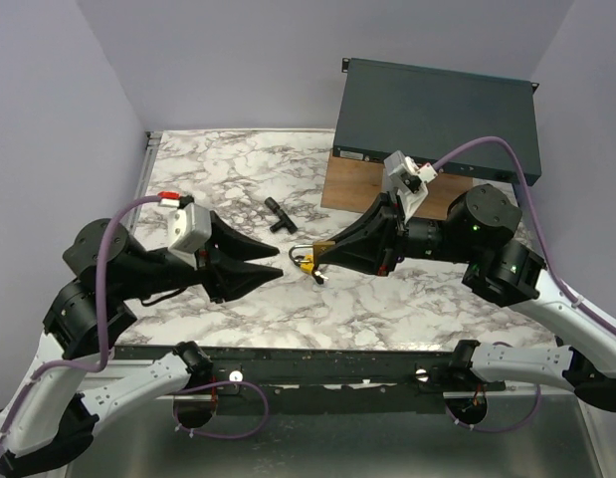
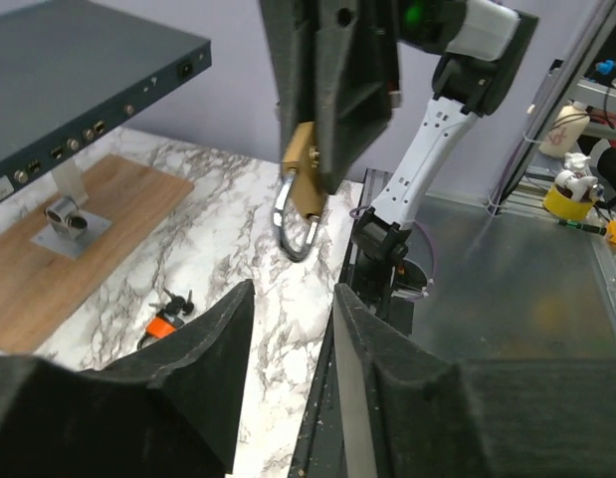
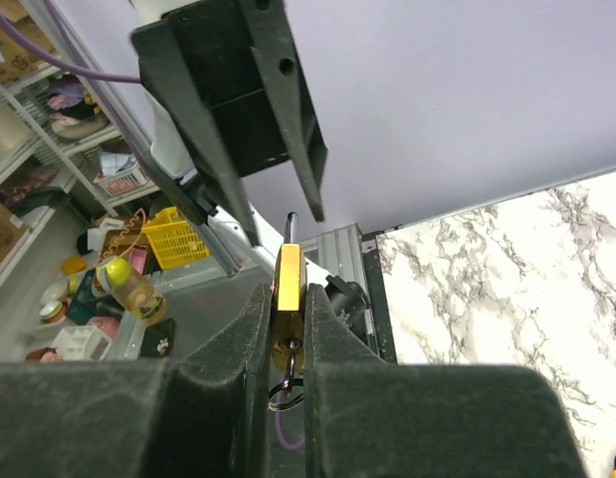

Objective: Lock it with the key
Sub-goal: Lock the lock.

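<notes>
Pinched by the right gripper (image 3: 286, 309), the padlock (image 3: 289, 269) may be twisted loose by the spread, seemingly aligned left gripper (image 2: 293, 299).

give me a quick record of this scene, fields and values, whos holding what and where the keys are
right pincer: shut on brass padlock with a silver shackle, held clear of the white marble-pattern table
left pincer: open, empty, facing the padlock, not touching it
black keys with an orange tag: lying on the table, untouched
backdrop: dark metal box over a brown wooden board
</notes>
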Robot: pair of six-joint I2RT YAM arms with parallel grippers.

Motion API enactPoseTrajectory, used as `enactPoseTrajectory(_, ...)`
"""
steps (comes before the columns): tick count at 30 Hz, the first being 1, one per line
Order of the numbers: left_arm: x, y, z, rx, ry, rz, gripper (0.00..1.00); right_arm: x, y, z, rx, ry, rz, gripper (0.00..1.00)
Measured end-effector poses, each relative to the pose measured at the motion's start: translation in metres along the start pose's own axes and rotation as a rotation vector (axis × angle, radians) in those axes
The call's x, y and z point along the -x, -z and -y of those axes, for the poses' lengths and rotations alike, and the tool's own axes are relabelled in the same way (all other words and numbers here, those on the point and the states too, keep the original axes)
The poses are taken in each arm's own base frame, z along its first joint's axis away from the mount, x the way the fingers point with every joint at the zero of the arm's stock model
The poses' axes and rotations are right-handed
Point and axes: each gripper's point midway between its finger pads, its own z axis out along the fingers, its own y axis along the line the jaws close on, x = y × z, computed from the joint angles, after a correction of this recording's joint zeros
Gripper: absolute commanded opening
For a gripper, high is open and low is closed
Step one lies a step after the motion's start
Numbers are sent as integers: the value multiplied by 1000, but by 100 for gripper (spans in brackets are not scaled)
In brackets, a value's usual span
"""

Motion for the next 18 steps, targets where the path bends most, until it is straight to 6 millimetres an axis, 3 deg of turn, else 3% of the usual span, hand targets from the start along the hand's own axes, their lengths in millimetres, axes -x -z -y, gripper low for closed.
enactPoseTrajectory(7, 10, 10, 12, -33, -46, 33, 41, 2, 1, -1, -2, 0, 5, 1)
enactPoseTrajectory(18, 7, -18, -3, -41, -2, -5, 39, 3, 1, -1, 1, 2, 11, 1)
